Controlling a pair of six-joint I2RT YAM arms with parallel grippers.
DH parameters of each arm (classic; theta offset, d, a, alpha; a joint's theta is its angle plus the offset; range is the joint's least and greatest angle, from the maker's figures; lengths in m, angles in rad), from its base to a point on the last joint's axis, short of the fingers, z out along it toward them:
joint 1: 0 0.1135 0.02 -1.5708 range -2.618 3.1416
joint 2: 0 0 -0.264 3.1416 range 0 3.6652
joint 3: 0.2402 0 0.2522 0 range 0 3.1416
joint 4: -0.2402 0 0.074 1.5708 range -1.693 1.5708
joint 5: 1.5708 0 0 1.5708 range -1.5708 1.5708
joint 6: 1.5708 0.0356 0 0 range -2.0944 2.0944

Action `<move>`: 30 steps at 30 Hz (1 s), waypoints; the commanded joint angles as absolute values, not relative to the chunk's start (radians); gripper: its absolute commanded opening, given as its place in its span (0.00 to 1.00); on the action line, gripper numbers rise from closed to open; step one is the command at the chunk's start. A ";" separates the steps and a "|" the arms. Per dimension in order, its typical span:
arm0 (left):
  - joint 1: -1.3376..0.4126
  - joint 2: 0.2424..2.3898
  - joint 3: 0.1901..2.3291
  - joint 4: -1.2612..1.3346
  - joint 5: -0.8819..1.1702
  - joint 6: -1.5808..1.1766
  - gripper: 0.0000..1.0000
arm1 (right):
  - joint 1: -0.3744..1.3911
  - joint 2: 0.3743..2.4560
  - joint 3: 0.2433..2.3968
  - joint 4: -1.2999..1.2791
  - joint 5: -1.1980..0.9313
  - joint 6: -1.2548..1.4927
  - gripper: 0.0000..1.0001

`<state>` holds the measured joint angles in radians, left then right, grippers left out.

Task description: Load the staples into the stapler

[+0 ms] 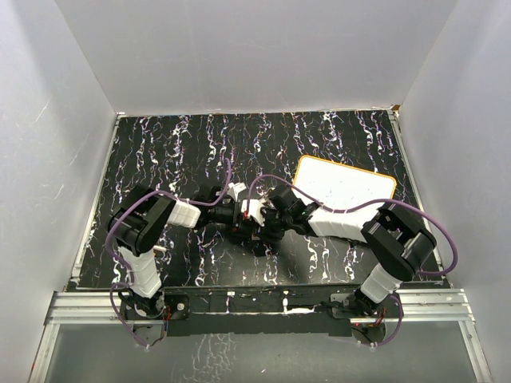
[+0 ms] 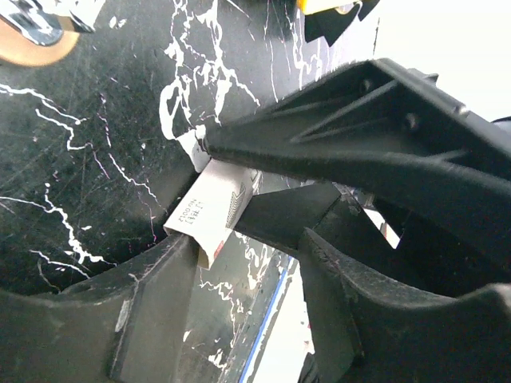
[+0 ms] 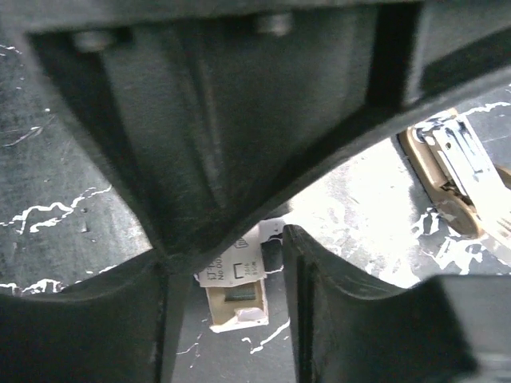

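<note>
The box of staples [image 2: 209,209] sits between the jaws of the left gripper [image 2: 194,191], mid-way across the table [image 1: 184,152] — stapler [image 3: 455,171] nearby, board [image 1: 345,187] behind to the right.

Black fingers [image 2: 319,152] pinch the printed white staples box [image 2: 209,209] above the marbled worktop [image 2: 80,183]; tan stapler [image 2: 32,36] at eleven o'clock.

Soft, even light is falling from overhead in the top view, keeping the white walls bright and throwing only faint shadows under the arms on the dark desk [image 1: 335,144]. In the wrist views the left tool [image 2: 196,191] and right tool [image 3: 231,255] are looming as dark, blurred masses. The staples [image 2: 211,207] are showing fairly sharp, and glare is bleaching the left view's upper right corner.
</note>
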<state>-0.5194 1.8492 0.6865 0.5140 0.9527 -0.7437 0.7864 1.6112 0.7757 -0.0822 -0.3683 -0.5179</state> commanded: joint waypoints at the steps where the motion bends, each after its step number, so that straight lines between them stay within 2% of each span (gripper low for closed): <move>1: -0.530 1.804 0.697 0.444 0.949 -0.675 0.55 | 0.789 1.601 0.789 -0.117 -0.312 -0.557 0.54; 12: -0.516 1.704 0.689 0.333 0.880 -0.549 0.75 | 0.775 1.534 0.793 -0.184 -0.334 -0.614 0.69; 15: -0.507 1.697 0.677 0.341 0.879 -0.546 0.79 | 0.768 1.518 0.787 -0.192 -0.346 -0.627 0.70; 22: -0.505 1.722 0.678 0.351 0.893 -0.541 0.82 | 0.764 1.549 0.800 -0.177 -0.408 -0.599 0.68; 30: -0.498 1.737 0.679 0.361 0.905 -0.547 0.83 | 0.765 1.603 0.829 -0.159 -0.386 -0.567 0.54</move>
<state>-0.5079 1.7390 0.6872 0.3809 0.9138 -0.5755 0.7685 1.5898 0.7940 -0.2054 -0.3985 -0.5842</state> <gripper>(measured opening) 0.826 0.583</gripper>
